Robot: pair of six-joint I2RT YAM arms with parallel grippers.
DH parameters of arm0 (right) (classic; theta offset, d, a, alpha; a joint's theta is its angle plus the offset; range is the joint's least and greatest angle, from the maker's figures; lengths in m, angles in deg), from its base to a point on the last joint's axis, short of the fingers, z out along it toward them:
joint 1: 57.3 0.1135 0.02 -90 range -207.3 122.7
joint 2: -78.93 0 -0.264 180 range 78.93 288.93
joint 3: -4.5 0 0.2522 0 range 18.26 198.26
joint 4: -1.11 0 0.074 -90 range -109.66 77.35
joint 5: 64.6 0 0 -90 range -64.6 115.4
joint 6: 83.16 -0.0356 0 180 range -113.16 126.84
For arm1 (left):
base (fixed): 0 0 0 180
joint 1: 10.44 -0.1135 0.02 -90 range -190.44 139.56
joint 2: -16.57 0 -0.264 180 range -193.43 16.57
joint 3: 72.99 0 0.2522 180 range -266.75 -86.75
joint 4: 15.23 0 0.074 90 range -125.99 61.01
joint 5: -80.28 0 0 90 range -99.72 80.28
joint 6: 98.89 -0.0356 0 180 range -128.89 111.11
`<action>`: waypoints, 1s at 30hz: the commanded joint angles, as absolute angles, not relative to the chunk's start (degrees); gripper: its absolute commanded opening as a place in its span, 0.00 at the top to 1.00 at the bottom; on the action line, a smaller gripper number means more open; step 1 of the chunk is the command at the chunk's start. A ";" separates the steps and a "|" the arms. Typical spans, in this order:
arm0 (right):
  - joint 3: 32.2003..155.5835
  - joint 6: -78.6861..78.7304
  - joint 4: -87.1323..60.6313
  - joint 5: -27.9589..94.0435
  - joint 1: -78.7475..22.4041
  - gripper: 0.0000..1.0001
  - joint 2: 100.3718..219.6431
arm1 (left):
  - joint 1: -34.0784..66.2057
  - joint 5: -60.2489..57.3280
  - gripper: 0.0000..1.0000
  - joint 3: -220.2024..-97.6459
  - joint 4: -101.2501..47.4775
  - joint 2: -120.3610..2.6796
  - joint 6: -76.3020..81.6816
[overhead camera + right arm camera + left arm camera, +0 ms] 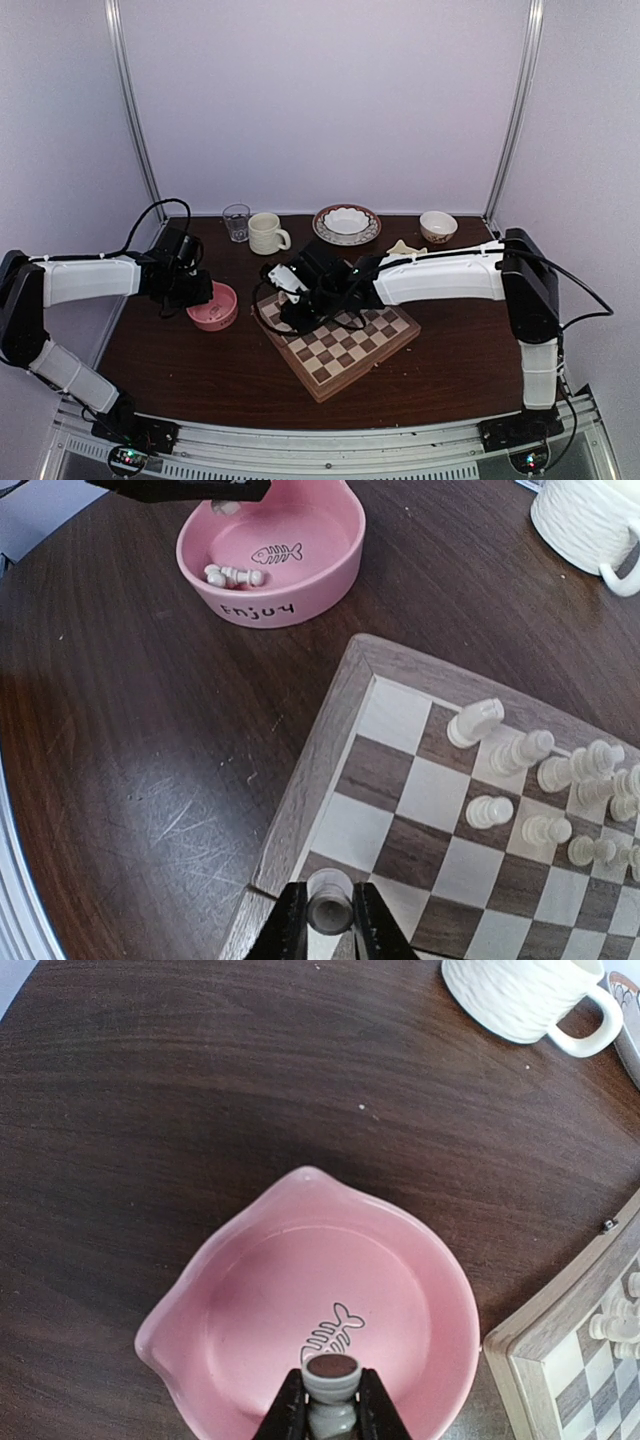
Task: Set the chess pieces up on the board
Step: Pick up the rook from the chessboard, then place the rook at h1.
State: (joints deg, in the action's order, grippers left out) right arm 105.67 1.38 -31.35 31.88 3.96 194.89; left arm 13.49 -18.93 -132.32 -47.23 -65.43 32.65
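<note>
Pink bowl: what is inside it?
Pale cream wooden chessmen lie on the floor of the pink ceramic bowl beside the fish-bone drawing. The left gripper, shut on another chessman, covers part of the rim.

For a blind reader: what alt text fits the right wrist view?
The right pincer grips a cream chess piece near a corner of the chessboard. More cream pieces stand in rows at right; a pink bowl holding loose pieces and a white mug sit beyond.

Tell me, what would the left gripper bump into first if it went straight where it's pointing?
The pink bowl. The left gripper points down into it, shut on a chess piece, so that piece would probably touch the bowl's floor near the fish drawing first. How high it hangs is unclear.
</note>
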 commanded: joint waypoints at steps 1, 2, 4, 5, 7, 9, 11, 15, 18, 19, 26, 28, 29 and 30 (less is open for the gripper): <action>112.80 2.80 -33.36 30.20 4.14 0.82 199.82 | 13.12 -18.95 0.96 -132.66 -46.36 -65.33 32.76; 114.16 3.05 -33.72 29.86 4.14 0.82 200.96 | 13.12 -18.95 0.96 -132.70 -46.38 -65.43 32.66; 116.55 3.59 -34.06 29.27 4.01 0.82 202.96 | 13.12 -19.10 0.96 -132.70 -46.45 -65.37 32.64; 117.47 3.71 -34.16 29.00 3.92 0.82 203.78 | 13.12 -19.19 0.96 -132.64 -46.41 -65.27 32.68; 119.09 3.89 -34.48 28.86 3.66 0.82 205.30 | 13.12 -19.30 0.96 -132.56 -46.40 -65.12 32.68; 120.40 4.00 -34.69 28.96 3.21 0.82 206.29 | 13.12 -19.25 0.96 -132.48 -46.27 -64.99 32.60; 121.08 4.12 -34.59 28.94 2.89 0.82 206.97 | 13.12 -19.21 0.96 -132.51 -46.26 -64.98 32.44; 122.39 4.27 -34.53 29.20 2.47 0.82 208.04 | 13.12 -19.19 0.96 -132.54 -46.24 -65.02 32.38; 123.60 4.44 -34.54 29.23 2.25 0.82 209.06 | 13.12 -19.14 0.96 -132.51 -46.17 -65.06 32.42; 124.02 4.46 -34.54 29.23 2.25 0.82 209.41 | 13.12 -19.13 0.96 -132.60 -46.22 -65.08 32.34; 127.44 5.09 -35.19 28.50 1.87 0.82 211.98 | 13.12 -18.99 0.96 -132.55 -46.14 -65.10 32.24; 128.23 5.32 -35.31 27.95 1.85 0.82 212.61 | 13.12 -18.95 0.96 -132.55 -46.22 -65.02 32.22; 128.57 5.46 -35.40 27.81 1.85 0.82 212.95 | 13.12 -18.95 0.96 -132.55 -46.22 -65.03 32.15; 128.98 5.57 -35.67 27.70 1.81 0.82 213.22 | 13.12 -18.87 0.96 -132.55 -46.18 -65.02 32.14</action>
State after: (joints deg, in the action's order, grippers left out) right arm 126.37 4.36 -34.85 29.59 2.08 211.52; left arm 13.49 -18.93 -132.29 -47.12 -65.43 32.63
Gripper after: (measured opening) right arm 0.178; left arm 0.162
